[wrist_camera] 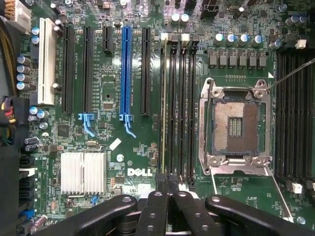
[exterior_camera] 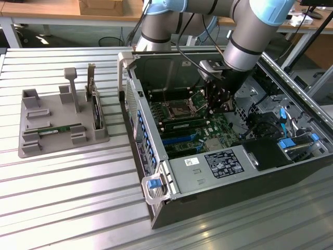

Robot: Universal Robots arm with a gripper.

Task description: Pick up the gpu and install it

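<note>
The gripper (exterior_camera: 217,104) hangs inside the open computer case (exterior_camera: 250,182), above the motherboard (exterior_camera: 195,130), with its fingers (wrist_camera: 167,196) pressed together and nothing between them. In the wrist view the closed fingertips sit over the near ends of the black memory slots (wrist_camera: 177,98), just beside the empty CPU socket (wrist_camera: 236,123) with its metal frame.

A memory module (exterior_camera: 54,129), a thin green stick with a small white label, lies flat in a groove of the grey holder tray (exterior_camera: 31,146) on the slatted table (exterior_camera: 78,198), on the exterior view's left, well apart from the gripper and outside the case. A dark upright expansion card (exterior_camera: 96,109) stands in the same tray, just beside the stick's end toward the case.

The case's side wall (exterior_camera: 138,120), with blue latches, rises between the tray and the motherboard. Inside, a grey shroud (exterior_camera: 223,164) with a label borders the board at the front of the picture, and drive bays (exterior_camera: 296,140) with blue tabs close off the exterior view's right. The blue expansion slot (wrist_camera: 126,69) and the neighbouring black slots stand unoccupied, beside a silver heatsink (wrist_camera: 82,172).
</note>
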